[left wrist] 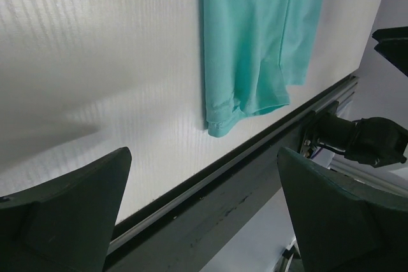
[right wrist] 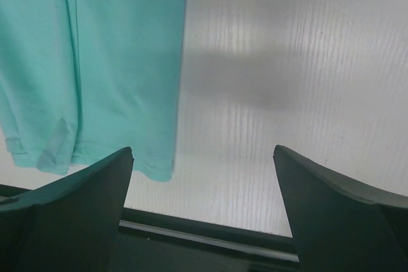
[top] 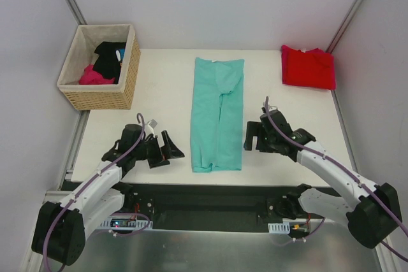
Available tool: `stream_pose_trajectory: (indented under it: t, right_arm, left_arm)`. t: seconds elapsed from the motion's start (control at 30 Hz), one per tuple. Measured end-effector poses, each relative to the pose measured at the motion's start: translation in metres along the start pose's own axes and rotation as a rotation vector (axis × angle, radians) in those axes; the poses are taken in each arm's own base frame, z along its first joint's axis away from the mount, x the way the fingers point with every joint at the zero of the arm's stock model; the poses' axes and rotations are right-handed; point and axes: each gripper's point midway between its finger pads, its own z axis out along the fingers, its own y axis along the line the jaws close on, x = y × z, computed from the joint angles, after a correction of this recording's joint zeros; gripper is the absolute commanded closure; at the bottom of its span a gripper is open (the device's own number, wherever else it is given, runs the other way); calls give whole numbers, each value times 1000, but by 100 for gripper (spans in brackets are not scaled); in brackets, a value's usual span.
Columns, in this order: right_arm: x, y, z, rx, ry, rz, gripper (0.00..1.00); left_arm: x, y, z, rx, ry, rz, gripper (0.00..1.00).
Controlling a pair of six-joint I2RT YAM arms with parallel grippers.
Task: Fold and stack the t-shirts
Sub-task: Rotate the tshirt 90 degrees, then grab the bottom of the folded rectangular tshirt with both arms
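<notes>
The teal t-shirt (top: 218, 114) lies folded into a long narrow strip down the middle of the table; it also shows in the left wrist view (left wrist: 255, 42) and the right wrist view (right wrist: 95, 62). The red t-shirt (top: 308, 67) lies folded at the far right corner. My left gripper (top: 167, 149) is open and empty, just left of the teal shirt's near end. My right gripper (top: 250, 137) is open and empty, just right of that shirt's near end. Neither gripper touches the cloth.
A wicker basket (top: 126, 76) at the far left corner holds a black garment (top: 109, 57) and a magenta-pink garment (top: 94, 76). The table's near edge with a dark rail (left wrist: 210, 189) runs just below both grippers. White walls enclose the table on three sides.
</notes>
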Motion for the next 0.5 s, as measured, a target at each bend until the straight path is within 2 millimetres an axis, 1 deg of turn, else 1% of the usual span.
stream_pose_trajectory:
  t: [0.1,0.17,0.27,0.4,0.5]
  right_arm:
    - [3,1,-8,-2,-43,9,3]
    - [6,2,-10,-1,-57,14,2]
    - [20,-1,-4,24,-41,17,1]
    - [43,-11,6,84,4,13,1]
    - [53,-15,10,118,15,-11,1]
  left_arm:
    - [5,-5,1,20,9,6,1]
    - [11,-10,4,33,26,15,1]
    - [22,-14,11,58,61,23,1]
    - [44,-7,25,65,127,-18,1]
    - [46,-14,31,107,133,-15,1]
